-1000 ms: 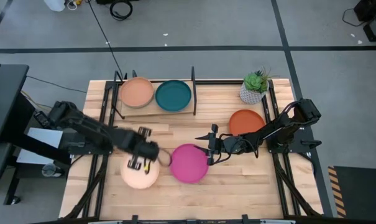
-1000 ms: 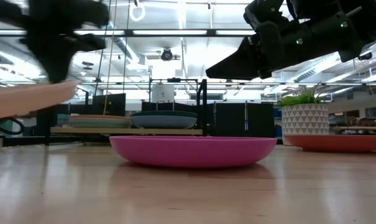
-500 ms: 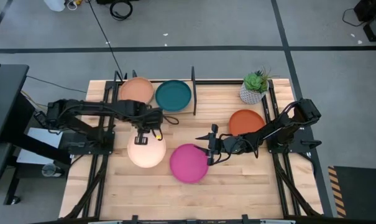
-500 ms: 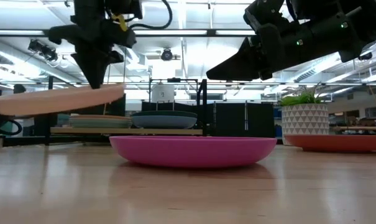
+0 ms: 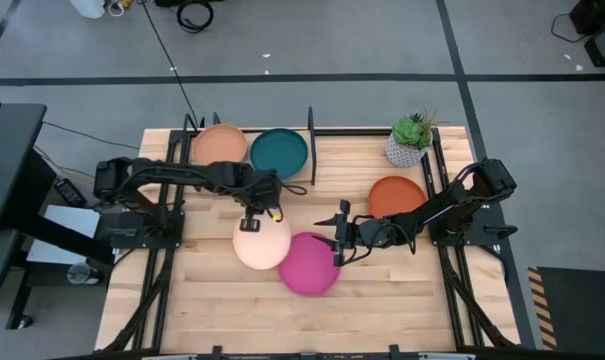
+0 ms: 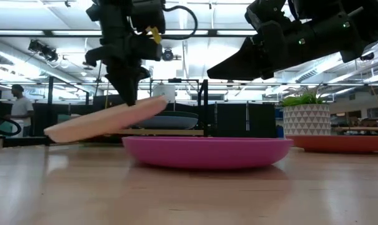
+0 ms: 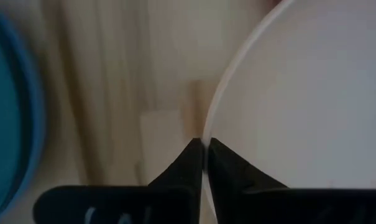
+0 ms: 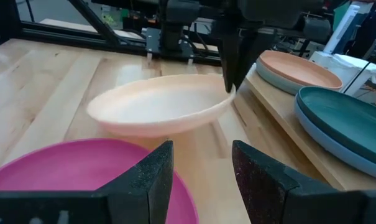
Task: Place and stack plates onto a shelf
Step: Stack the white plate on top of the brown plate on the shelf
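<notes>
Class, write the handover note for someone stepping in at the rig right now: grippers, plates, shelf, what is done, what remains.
Left gripper: shut on the rim of the cream-peach plate, held tilted in the air, its low edge over bare table left of the magenta plate.
Right gripper: open, hovering above the magenta plate's right edge.
Shelf: holds a tan plate and a dark teal plate, side by side.
Left on the table: magenta plate, orange-red plate beside the potted plant.
To do: shelve the cream-peach, magenta and orange-red plates.
</notes>
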`<state>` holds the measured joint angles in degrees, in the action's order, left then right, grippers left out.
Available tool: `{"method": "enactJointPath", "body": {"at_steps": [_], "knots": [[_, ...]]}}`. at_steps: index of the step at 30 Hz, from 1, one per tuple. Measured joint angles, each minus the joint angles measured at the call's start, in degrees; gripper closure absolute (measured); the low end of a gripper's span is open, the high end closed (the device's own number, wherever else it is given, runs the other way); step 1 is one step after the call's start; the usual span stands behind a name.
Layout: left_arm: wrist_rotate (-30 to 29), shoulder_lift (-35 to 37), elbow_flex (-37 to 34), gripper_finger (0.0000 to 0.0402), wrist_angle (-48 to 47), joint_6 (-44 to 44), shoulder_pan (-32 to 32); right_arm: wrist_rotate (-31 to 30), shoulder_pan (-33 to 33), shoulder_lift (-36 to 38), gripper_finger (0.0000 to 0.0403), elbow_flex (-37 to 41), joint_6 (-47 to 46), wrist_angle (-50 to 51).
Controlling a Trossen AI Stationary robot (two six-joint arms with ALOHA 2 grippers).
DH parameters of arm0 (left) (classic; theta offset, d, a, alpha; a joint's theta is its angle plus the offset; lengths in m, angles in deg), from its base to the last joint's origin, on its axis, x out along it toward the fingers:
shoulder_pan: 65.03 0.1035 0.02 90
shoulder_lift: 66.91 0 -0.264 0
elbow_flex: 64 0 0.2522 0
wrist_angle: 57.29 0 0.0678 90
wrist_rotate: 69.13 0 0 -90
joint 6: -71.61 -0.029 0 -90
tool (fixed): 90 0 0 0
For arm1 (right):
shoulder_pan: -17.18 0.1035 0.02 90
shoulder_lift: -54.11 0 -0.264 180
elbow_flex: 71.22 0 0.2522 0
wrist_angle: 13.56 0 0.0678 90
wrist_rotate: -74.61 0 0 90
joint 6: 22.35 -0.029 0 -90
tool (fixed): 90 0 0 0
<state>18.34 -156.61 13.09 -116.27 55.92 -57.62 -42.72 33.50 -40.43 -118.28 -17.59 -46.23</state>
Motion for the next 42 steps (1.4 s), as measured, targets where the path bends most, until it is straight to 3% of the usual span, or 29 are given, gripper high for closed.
{"method": "enactJointPath", "body": {"at_steps": [5, 16, 21, 30, 42], "knots": [[-0.9, -0.3, 0.0, 0.0371, 0.0, 3.7, 0.6, 0.1, 0.0, 0.0, 0.0232, 0.0, 0.0, 0.2], [-0.6, -0.1, 0.4, 0.0255, -3.4, 9.5, -2.1, 0.1, 0.0, 0.0, 0.0232, 0.0, 0.0, 0.3], [4.7, -0.3, 0.4, 0.0249, -2.8, 22.6, -8.6, 0.1, 0.0, 0.0, 0.0232, 0.0, -0.1, 0.3], [-1.2, -6.1, -1.1, 0.0249, -0.5, 42.7, -21.8, 0.1, 0.0, 0.0, 0.0232, 0.0, -0.5, 0.1], [-9.4, -11.4, -1.1, 0.0249, -1.3, 50.6, -28.4, 0.1, 0.0, 0.0, 0.0232, 0.0, -0.3, -0.3]]}}
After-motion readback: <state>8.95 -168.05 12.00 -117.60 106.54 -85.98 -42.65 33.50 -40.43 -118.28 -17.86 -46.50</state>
